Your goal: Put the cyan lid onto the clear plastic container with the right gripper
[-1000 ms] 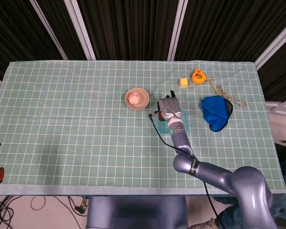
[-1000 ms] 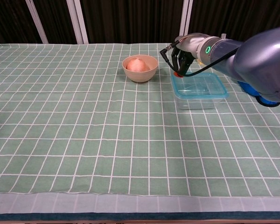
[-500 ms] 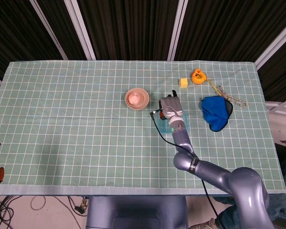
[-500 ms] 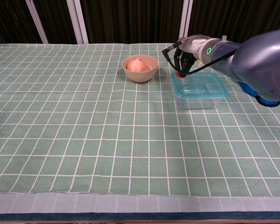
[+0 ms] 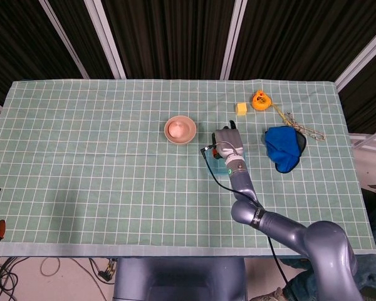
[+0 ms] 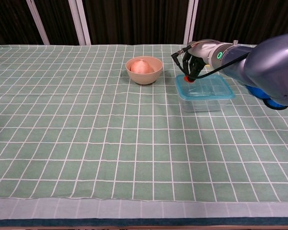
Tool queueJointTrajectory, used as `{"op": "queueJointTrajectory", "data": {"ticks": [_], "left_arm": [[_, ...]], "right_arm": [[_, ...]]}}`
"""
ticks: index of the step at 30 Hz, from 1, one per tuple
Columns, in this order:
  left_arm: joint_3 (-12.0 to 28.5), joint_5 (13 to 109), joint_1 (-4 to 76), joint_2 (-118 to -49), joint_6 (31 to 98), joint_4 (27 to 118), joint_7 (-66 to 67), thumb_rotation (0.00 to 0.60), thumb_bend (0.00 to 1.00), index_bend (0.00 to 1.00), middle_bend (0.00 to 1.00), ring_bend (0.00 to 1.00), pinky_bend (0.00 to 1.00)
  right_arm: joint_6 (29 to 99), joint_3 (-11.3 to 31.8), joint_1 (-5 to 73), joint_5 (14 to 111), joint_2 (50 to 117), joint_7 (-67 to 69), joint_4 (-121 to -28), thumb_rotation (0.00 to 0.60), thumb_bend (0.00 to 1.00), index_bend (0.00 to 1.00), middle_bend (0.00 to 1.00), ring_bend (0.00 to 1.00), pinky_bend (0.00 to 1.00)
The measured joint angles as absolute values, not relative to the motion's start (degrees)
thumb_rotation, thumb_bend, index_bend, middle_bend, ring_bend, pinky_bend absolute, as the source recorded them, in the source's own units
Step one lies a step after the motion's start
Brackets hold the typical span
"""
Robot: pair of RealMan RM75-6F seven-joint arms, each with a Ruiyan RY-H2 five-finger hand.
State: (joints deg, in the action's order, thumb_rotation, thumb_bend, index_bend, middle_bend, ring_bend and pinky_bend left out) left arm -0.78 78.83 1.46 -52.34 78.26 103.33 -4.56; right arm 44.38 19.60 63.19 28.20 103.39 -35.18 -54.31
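Since a second ago the right hand point(image 6: 194, 61) has shifted slightly rightward over the far-left corner of the cyan lid point(image 6: 205, 86). Its fingers point(image 6: 188, 72) curl downward; whether they grip the lid I cannot tell. That lid lies flat on the clear plastic container point(image 6: 201, 103), long axis running left-right across the worktop point(image 6: 86, 134)

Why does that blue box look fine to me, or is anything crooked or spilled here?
Nothing stands out. The cyan lid sits level on the clear plastic container, with the right hand at its far-left corner. Nothing looks spilled.
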Motion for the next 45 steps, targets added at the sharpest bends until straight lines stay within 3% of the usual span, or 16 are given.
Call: {"op": "queueJointTrajectory", "data": {"ticks": [45], "left_arm": [[-0.8,78.4,1.5,-52.3,78.0,103.5,-4.1,0.600,0.52,0.10,0.00,0.00,0.00]], "right_arm": [[42.9,18.5,62.2,37.6,104.5,-29.5,-52.3,0.600,0.66,0.76,0.62,0.27,0.00]]}}
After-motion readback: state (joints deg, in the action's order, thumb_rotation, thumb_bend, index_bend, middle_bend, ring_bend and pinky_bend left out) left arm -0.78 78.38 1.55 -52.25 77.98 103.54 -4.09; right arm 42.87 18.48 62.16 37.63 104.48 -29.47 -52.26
